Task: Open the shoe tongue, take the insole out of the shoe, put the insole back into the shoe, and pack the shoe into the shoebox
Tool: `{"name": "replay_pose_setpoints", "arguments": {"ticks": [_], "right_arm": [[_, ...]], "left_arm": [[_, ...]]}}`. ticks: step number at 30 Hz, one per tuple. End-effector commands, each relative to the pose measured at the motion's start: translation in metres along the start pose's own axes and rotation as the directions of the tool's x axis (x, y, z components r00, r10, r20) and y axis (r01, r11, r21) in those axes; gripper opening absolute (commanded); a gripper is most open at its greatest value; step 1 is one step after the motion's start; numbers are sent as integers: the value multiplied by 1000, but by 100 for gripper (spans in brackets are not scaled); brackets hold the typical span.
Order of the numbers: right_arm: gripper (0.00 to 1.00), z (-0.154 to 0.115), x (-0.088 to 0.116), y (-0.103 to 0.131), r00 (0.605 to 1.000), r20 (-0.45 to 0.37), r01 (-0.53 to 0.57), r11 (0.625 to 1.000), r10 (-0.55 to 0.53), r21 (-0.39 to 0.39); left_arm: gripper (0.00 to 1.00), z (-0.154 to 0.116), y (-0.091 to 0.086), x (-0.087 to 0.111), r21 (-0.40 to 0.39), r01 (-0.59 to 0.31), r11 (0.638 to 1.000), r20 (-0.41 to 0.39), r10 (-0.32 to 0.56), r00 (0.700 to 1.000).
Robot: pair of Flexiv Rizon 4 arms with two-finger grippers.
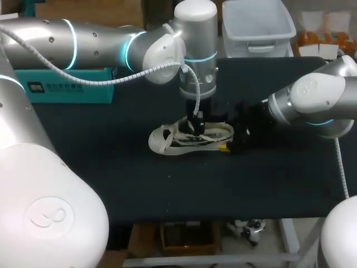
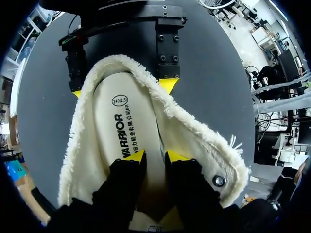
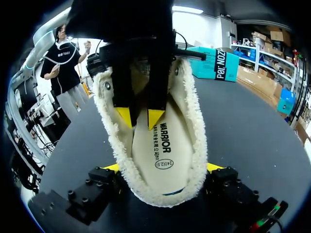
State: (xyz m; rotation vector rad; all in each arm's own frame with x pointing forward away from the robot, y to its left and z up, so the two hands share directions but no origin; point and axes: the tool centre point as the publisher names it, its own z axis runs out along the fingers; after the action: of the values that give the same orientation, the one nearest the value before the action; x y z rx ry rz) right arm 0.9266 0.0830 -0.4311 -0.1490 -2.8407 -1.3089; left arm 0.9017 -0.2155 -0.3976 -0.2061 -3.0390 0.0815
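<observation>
Head view: the shoe (image 1: 184, 139) lies at the centre of the dark desk (image 1: 167, 190), and the teal shoebox (image 1: 67, 89) sits at the upper left. The left gripper (image 1: 196, 124) points down into the shoe.

Left wrist view: the left gripper (image 2: 154, 156) rests on the insole (image 2: 121, 121). I cannot tell whether it grasps it.

Right wrist view: the right gripper (image 3: 163, 168) is clenched on the shoe's fleecy heel, one yellow tip on each side.
</observation>
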Motion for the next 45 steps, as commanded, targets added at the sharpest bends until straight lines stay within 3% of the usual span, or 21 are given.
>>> {"name": "replay_pose_setpoints", "arguments": {"ticks": [1, 12, 22, 29, 32, 38, 42, 45], "right_arm": [[0, 1, -1, -3, 1000, 2, -1, 1000, 1, -2], [0, 1, -1, -3, 1000, 2, -1, 1000, 1, -2], [0, 1, -1, -3, 1000, 2, -1, 1000, 1, -2], [0, 1, -1, -3, 1000, 2, -1, 1000, 1, -2], [0, 1, -1, -3, 1000, 2, -1, 1000, 1, -2], [0, 1, -1, -3, 1000, 2, -1, 1000, 1, -2], [0, 1, -1, -3, 1000, 2, -1, 1000, 1, -2], [0, 1, -1, -3, 1000, 2, -1, 1000, 1, -2]], "left_arm": [[30, 27, -11, 13, -58, 5, 998, 34, -4, 999], [29, 42, -11, 13, -135, 73, 988, 126, -56, 990], [30, 51, 7, -13, -133, 120, 984, 172, -97, 980], [30, 50, 18, -23, -110, 142, 984, 183, -120, 976], [30, 54, 19, -24, -84, 134, 987, 153, -120, 981], [12, 31, 28, -28, 8, 125, 992, 117, -125, 985], [17, 22, 28, -27, 8, 120, 993, 129, -120, 984], [15, 23, 27, -27, 12, 116, 993, 115, -116, 987]]}}
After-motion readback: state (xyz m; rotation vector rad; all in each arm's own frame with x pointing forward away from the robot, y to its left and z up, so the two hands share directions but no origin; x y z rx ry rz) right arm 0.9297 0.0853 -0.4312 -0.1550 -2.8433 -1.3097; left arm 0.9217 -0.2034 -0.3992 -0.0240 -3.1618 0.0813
